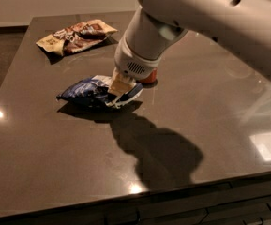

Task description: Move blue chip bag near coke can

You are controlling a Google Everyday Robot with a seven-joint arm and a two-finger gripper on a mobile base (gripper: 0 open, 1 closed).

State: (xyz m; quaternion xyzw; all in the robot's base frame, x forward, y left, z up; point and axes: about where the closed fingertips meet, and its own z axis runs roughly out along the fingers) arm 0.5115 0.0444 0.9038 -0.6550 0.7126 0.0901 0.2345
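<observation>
Pinching the crinkly blue chip bag [86, 91] at its three o'clock end, the gripper [119, 89] is over the smooth dark table [210, 125]. The round red coke can [149, 78] sits at two o'clock.

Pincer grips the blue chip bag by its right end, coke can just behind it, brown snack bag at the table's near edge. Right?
No: the camera view shows the brown snack bag at the far left corner of the table. The pincer does grip the blue chip bag by its right end, with the coke can just behind.
</observation>
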